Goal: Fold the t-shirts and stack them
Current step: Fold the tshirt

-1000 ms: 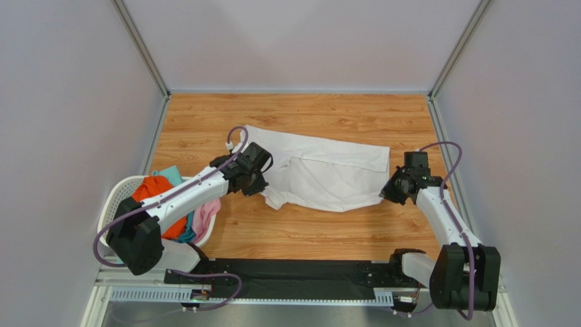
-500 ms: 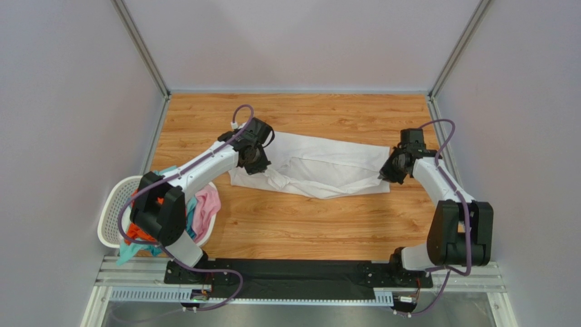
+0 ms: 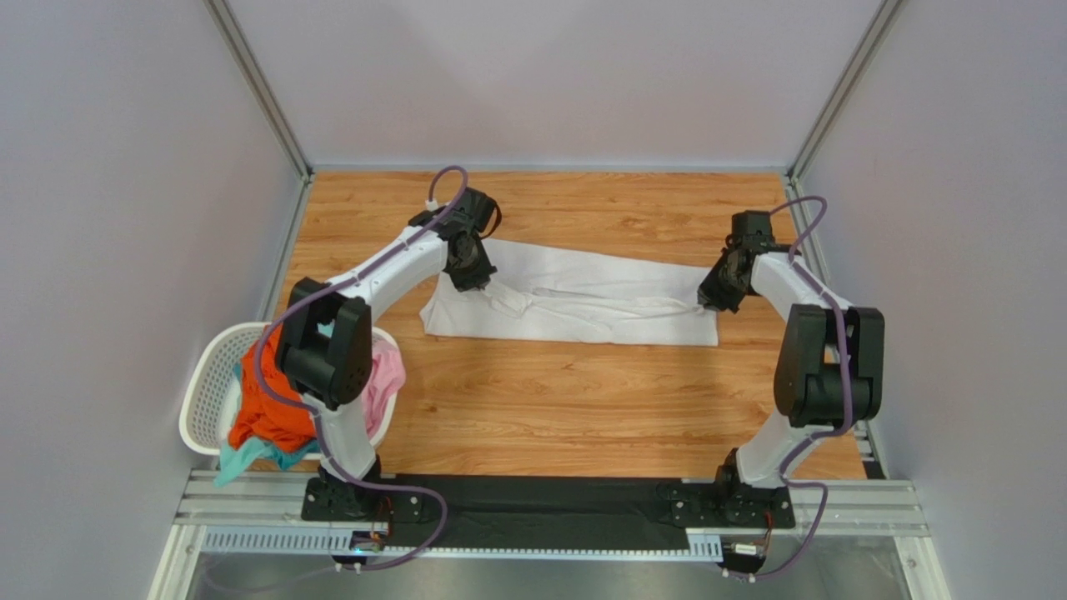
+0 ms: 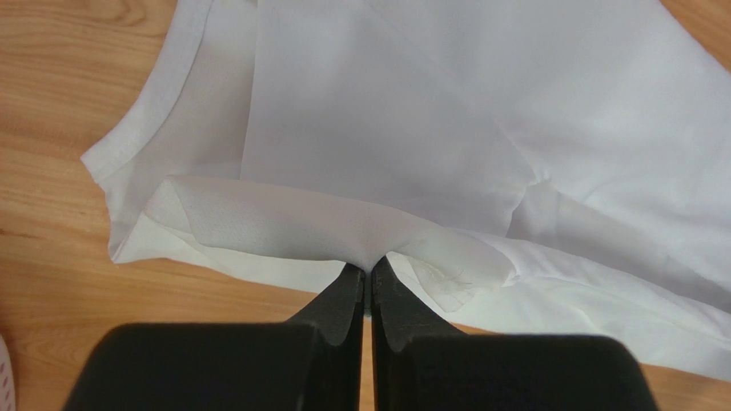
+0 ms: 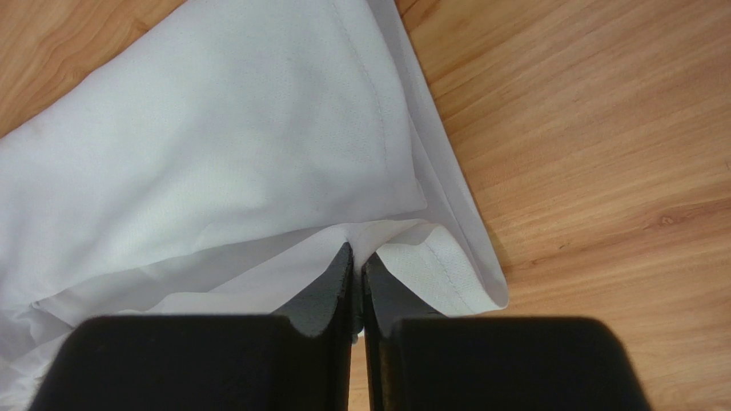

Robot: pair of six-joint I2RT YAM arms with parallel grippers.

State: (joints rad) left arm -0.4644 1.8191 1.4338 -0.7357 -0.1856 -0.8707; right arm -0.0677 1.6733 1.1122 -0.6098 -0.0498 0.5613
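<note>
A white t-shirt [image 3: 576, 306] lies stretched across the far half of the wooden table, folded lengthwise into a long band. My left gripper [image 3: 476, 278] is shut on the shirt's upper layer near its left end; the pinched fold shows in the left wrist view [image 4: 367, 261]. My right gripper [image 3: 709, 298] is shut on the shirt's right edge, seen in the right wrist view [image 5: 356, 253] with the hem curled beside the fingers. Orange [image 3: 266, 394], pink [image 3: 383, 381] and teal [image 3: 238, 465] shirts sit in the basket.
A white perforated laundry basket [image 3: 208, 388] stands at the near left beside the left arm's base. Grey walls close in the table on the left, right and far sides. Bare wooden table [image 3: 564, 406] lies between the shirt and the arm bases.
Both grippers have moved toward the far side of the table with the white shirt, carrying its near part over so the shirt now lies as a narrower, flatter band.
</note>
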